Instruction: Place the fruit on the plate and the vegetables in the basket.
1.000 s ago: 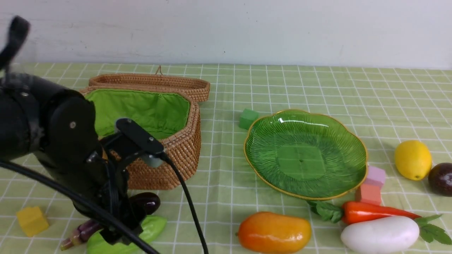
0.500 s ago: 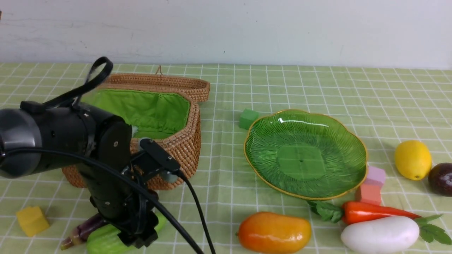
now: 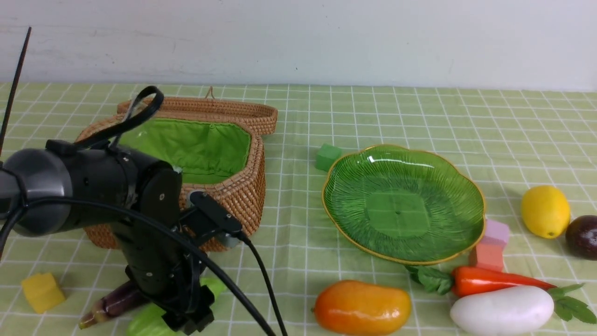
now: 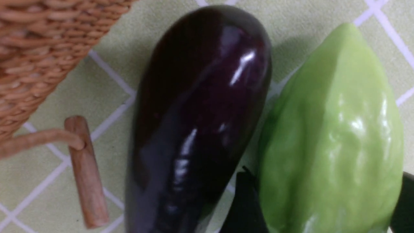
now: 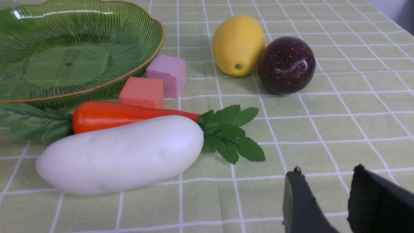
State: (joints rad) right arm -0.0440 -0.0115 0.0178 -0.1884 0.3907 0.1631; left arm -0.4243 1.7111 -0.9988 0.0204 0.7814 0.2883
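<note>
My left gripper (image 3: 186,317) is down at the front left, shut on the light green gourd (image 4: 330,129), a black finger (image 4: 245,207) pressed against each side. The dark purple eggplant (image 4: 197,106) lies touching the gourd, in front of the open wicker basket (image 3: 238,196). The green plate (image 3: 403,205) holds nothing. The mango (image 3: 361,308) lies in front of it. Lemon (image 5: 238,43) and dark round fruit (image 5: 286,64) sit together at the right. Carrot (image 5: 123,115) and white radish (image 5: 119,155) lie side by side by the plate. My right gripper (image 5: 326,169) is open over bare cloth, holding nothing.
Foam cubes: yellow (image 3: 42,291) at the far left, green (image 3: 328,156) behind the plate, pink (image 3: 495,233) and coral (image 3: 486,256) against its right rim. The basket's lid (image 3: 200,109) lies open behind it. A wooden toggle (image 4: 85,171) hangs from the basket near the eggplant.
My left arm has swung down and forward over the gourd, and its jaws have narrowed onto it. The gourd has shifted slightly. Everything on the right is unchanged.
</note>
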